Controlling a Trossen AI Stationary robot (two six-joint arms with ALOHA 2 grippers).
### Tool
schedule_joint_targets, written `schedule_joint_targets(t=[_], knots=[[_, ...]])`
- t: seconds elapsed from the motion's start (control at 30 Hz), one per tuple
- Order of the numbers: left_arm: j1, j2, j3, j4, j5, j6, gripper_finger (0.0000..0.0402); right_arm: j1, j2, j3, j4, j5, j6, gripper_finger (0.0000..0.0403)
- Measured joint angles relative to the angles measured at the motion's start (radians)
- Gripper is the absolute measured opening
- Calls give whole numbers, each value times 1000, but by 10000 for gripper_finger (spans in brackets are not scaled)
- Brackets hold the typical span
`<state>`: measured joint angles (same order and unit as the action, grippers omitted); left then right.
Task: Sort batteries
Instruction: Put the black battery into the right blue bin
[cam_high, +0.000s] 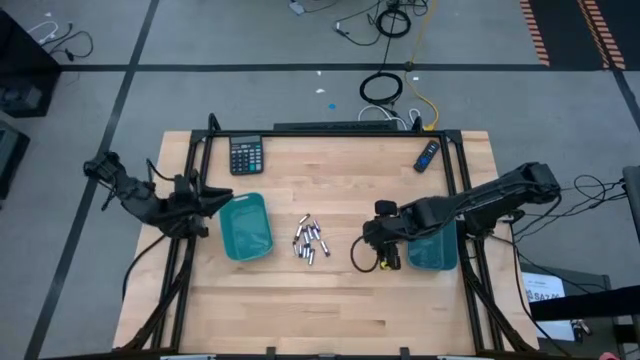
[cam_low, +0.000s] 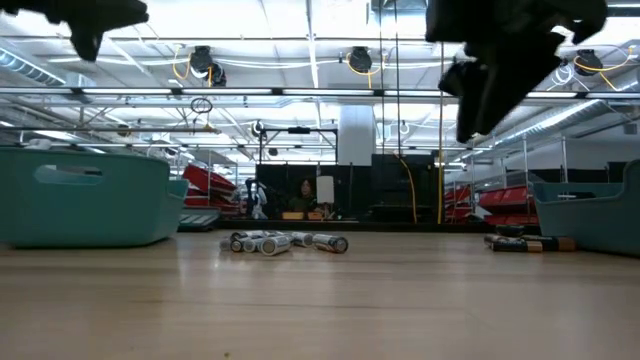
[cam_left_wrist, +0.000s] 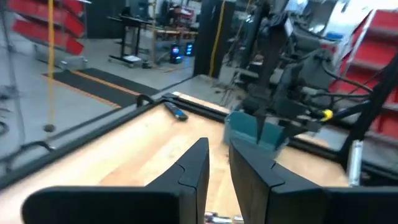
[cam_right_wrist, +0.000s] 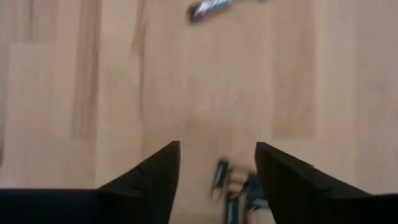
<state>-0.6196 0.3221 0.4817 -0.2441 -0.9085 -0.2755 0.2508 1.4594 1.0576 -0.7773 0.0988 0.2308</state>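
While hovering with fingers spread wide, right gripper (cam_high: 380, 236) at 3 o'clock from batteries (cam_high: 308, 240) heaped mid-table between teal trays (cam_high: 246, 226); left gripper (cam_left_wrist: 219, 163) narrowly parted at left tray's 11 o'clock.

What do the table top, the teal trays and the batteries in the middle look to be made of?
Table top: pale wood, apparently joined planks, with visible grain and a light sheen. Left teal tray and right teal tray: probably moulded plastic, uniform colour, rounded rims. Batteries: silvery cylinders, likely metal-cased; some carry dark bands, too small to judge further.
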Motion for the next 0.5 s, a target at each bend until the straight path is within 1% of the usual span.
schedule_joint_targets(t=[0.13,0.2,0.27,0.4,0.5], knots=[[36,178,105,-9,-4,74,83,0,24,0,-82,-21,25,224],[56,256,139,-4,-10,125,104,1,33,0,-118,-26,43,226],[78,326,158,2,-32,151,133,6,40,0,-143,-26,53,226],[136,440,177,0,-44,131,193,19,63,0,-163,-26,53,226],[173,502,184,8,-10,62,211,21,80,0,-155,-25,37,226]])
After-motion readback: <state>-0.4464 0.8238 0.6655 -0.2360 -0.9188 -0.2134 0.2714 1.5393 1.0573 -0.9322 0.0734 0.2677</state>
